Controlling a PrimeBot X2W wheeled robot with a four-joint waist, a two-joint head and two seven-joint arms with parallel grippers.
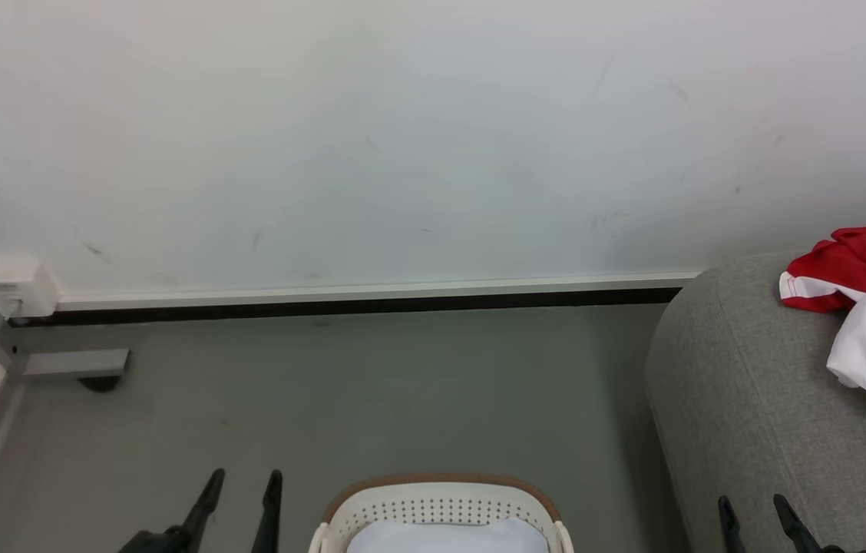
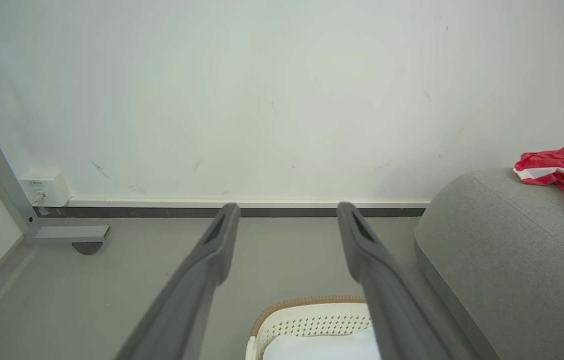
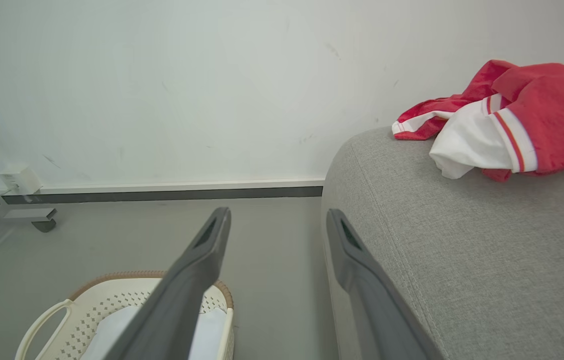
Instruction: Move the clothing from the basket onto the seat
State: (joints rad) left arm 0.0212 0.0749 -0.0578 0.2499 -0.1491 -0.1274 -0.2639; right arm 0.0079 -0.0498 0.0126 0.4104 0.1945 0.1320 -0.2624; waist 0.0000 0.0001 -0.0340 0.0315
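Head view takes in left jaws and right jaws, both apart and empty, one basket point(image 1: 441, 508) between them, one clothing point(image 1: 863, 261) heap on one seat point(image 1: 748, 399) beyond right jaws; right wrist view adds one handle point(image 3: 57, 305) on that basket.

**No text can be read**

The wall box point(image 2: 44, 186), low down by the grey frame leg, carries a short line of dark print on its front. It may be a brand or model mark, but it is too small to make out. In the head view the same print is a faint dark smudge. The folds of the clothing point(image 3: 537, 110) that face the cameras bear plain stripes and trim, nothing legible.
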